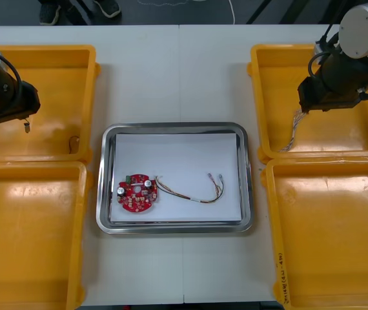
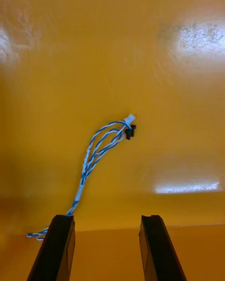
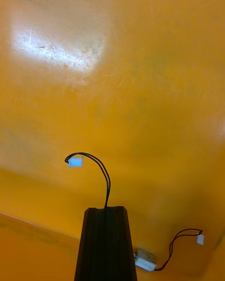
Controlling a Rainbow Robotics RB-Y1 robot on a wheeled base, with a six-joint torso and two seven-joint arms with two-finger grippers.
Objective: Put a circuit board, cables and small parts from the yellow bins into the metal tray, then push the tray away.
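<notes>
My left gripper (image 3: 105, 211) is shut on a thin black cable (image 3: 101, 167) that curls up from between the fingers to a white plug. It hangs over the far left yellow bin (image 1: 48, 55), where the left gripper (image 1: 24, 116) sits near the bin's left side. My right gripper (image 2: 107, 236) is open above the far right yellow bin (image 1: 271, 58), with a twisted blue and white cable (image 2: 99, 149) lying on the bin floor just beyond the fingers. The right gripper (image 1: 303, 103) is over that cable (image 1: 292, 134). The metal tray (image 1: 106, 223) holds a red circuit board (image 1: 137, 192) and a red and yellow cable (image 1: 194, 196).
A second black cable (image 3: 180, 236) joined to a small metal part (image 3: 144, 259) lies on the far left bin's floor beside my left fingers. Two near yellow bins (image 1: 29, 232) (image 1: 329, 232) flank the tray. Bare table lies beyond the tray.
</notes>
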